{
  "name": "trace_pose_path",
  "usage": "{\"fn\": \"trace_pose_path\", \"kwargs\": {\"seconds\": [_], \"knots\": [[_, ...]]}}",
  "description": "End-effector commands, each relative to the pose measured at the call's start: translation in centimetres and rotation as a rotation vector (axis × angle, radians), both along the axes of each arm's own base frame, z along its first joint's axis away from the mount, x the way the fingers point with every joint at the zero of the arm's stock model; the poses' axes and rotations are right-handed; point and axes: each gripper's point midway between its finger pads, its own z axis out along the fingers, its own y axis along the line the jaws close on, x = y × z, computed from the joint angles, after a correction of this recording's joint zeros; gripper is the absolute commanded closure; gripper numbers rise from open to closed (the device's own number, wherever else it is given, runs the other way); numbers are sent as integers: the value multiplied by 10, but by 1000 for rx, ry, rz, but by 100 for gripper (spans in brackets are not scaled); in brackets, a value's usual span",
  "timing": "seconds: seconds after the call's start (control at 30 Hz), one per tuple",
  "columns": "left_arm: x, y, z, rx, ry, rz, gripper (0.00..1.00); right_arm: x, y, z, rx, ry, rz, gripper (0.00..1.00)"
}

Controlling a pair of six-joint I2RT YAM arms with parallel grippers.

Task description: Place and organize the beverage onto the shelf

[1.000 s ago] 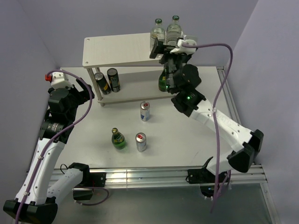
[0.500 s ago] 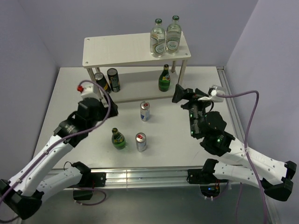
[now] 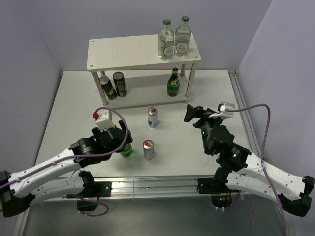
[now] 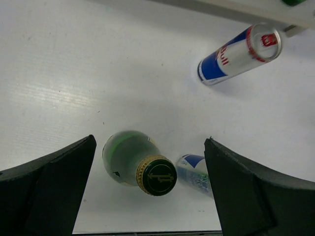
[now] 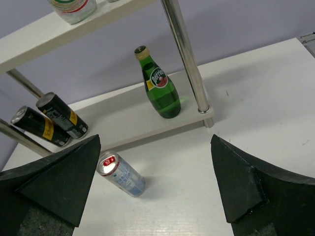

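The fingers (image 4: 54, 189) of the left gripper (image 4: 149, 142) are seen spread wide apart, with nothing clamped between them; a green glass bottle (image 4: 129, 156) with a dark, gold-rimmed cap is found upright on the white table (image 4: 74, 64) in the gap between them, nearer the finger on the left of the wrist view, and whether it is touched cannot be told. Just beside that bottle a silver-blue can (image 4: 193, 172) is partly seen, and farther off a second silver-blue can (image 4: 238, 51) with a red mark on its lid is set upright on the table, in front of the light-wood two-tier shelf (image 3: 133, 51). The fingers (image 5: 59, 191) of the right gripper (image 5: 156, 140) are likewise spread wide and nothing is gripped by them (they frame both sides of the wrist view as dark wedges); this gripper is pointed toward the right end of the shelf and is seen apart from every drink. On the lower tier a second green glass bottle (image 5: 160, 88) is stood upright near the right front leg (image 5: 187, 59), and at the left end of the same tier a black can with yellow marks (image 3: 118, 83) and a second black can (image 3: 107, 87) are placed close together. On the top tier a clear glass bottle with a green cap (image 3: 166, 42) and a second clear glass bottle (image 3: 182, 38) are stood side by side at the right end
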Motion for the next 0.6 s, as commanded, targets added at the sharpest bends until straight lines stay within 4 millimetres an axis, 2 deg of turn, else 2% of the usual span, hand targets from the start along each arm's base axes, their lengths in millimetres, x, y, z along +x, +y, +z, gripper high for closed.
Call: {"fn": "trace_pose_path", "kwargs": {"seconds": [0.0,0.17,0.3,0.43,0.57], "knots": [[0,0,-9,-4,-32,76,1,-4,-6,1,33,-6,-7,0],[4,-9,-32,32,-28,89,1,-6,-10,-7,10,5,-12,0],[8,-4,-41,55,-54,143,2,-7,-13,-12,4,12,-15,0],[12,0,-42,73,-91,181,5,-8,-14,-16,-5,17,-17,0],[15,3,-38,89,-119,205,15,-8,-14,-20,-8,21,-17,0]]}}
